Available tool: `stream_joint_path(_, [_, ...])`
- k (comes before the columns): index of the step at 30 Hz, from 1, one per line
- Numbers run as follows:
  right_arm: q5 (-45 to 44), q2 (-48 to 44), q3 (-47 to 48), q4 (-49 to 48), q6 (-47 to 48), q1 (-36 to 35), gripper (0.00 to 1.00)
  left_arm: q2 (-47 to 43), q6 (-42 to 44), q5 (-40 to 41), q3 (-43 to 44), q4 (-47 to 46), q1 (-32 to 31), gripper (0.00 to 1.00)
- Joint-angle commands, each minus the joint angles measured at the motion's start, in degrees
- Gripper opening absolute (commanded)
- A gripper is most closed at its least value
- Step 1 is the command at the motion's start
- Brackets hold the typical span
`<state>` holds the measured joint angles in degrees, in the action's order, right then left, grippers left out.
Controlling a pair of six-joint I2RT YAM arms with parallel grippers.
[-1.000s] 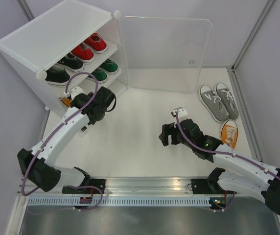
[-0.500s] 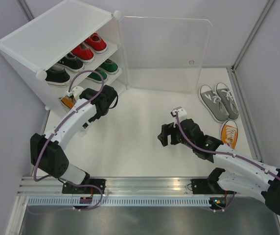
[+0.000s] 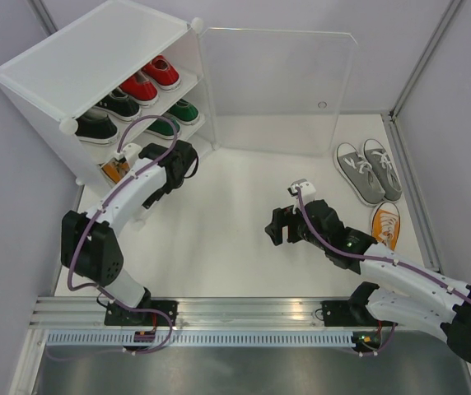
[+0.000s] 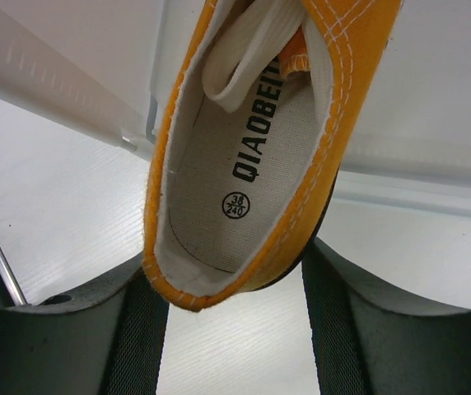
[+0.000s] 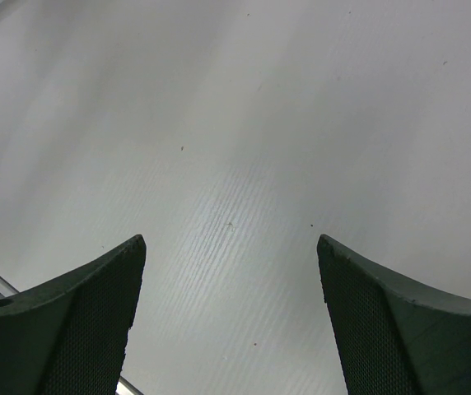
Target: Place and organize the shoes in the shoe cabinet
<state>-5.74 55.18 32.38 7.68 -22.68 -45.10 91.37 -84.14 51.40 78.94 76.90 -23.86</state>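
White smooth table point(image 5: 235, 148) lies under the right gripper point(image 5: 231, 243), whose jaws stand wide apart with nothing between them. Off to that gripper's right rests the second orange sneaker point(image 3: 385, 224) on its sole, and just beyond it the grey pair point(image 3: 369, 170) sits side by side, neither touched.

Farther out, the left gripper point(image 4: 231, 284) looks closed on the heel of an orange sneaker point(image 4: 252, 164). One finger presses each flank of the heel collar, and the toe points away from the fingers toward the translucent panels of the shoe cabinet point(image 3: 79, 58), low at its front. The tiers above that gripper hold the red pair point(image 3: 151, 80), the black pair point(image 3: 108, 115) and the green pair point(image 3: 175, 118). The clear door panel point(image 3: 277, 90) stands swung open to its right.

These sneakers are probably light, with soft canvas that gives under a squeeze and a stiffer rubber sole. A hold across the heel, low near the sole, should deform least, though the toe may droop when the shoe is held there.
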Motion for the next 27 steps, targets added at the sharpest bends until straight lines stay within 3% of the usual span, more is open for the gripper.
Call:
stream_joint_path(1, [0.90, -0.86, -0.04, -2.32, 0.26, 0.19, 0.88, 0.65, -2.78, 5.03, 2.98, 1.49, 1.53, 0.42])
stream_joint_path(10, [0.82, -0.42, -0.04, -2.15, 0.26, 0.19, 0.88, 5.39, -11.84, 6.96, 8.69, 11.33, 3.46, 0.31])
stream_joint_path(20, [0.55, 0.19, 0.05, -1.80, 0.44, 0.19, 0.88, 3.64, -16.40, 5.83, 5.01, 11.16, 5.75, 0.28])
stream_joint_path(27, [0.55, 0.19, -0.13, -2.06, 0.35, 0.10, 0.88, 2.58, -8.24, 7.93, 5.88, 8.09, 7.86, 0.28])
